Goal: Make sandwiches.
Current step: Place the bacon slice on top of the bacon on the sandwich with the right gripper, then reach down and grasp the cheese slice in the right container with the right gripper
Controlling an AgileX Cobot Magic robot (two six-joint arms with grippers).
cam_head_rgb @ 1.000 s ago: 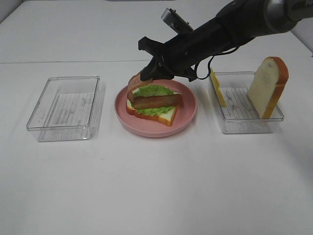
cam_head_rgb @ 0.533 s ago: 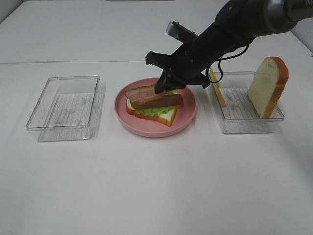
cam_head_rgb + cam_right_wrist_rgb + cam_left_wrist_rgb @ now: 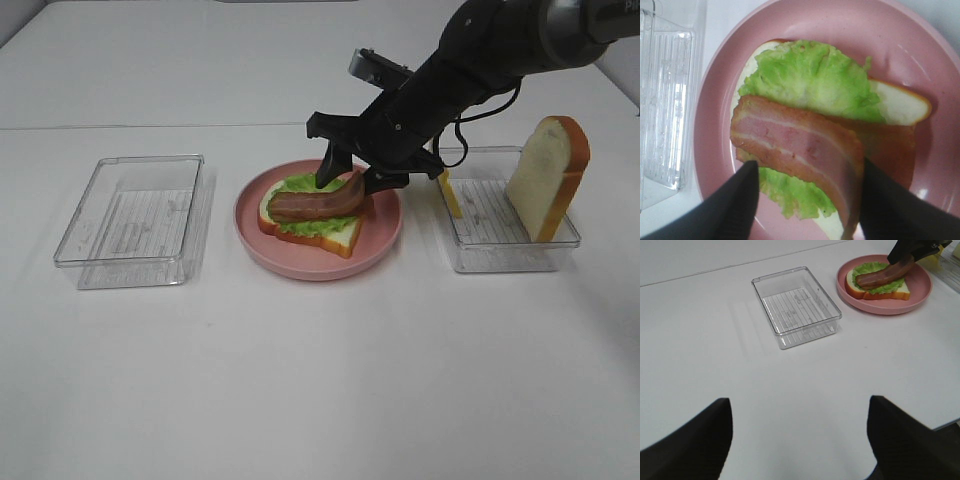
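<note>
Right tool (image 3: 347, 185) above plate (image 3: 385, 236), bread (image 3: 548, 175) in tray (image 3: 500, 258)

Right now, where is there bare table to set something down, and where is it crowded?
Widest: the table in front of the trays and pink plate. The left tray holds nothing. Narrow gaps flank the plate. Crowded: the plate, its sandwich under the right end effector, and the right tray with bread slice and cheese.

Green lettuce (image 3: 810, 75), brown-red striped bacon (image 3: 800, 145), pink plate (image 3: 920, 60).
</note>
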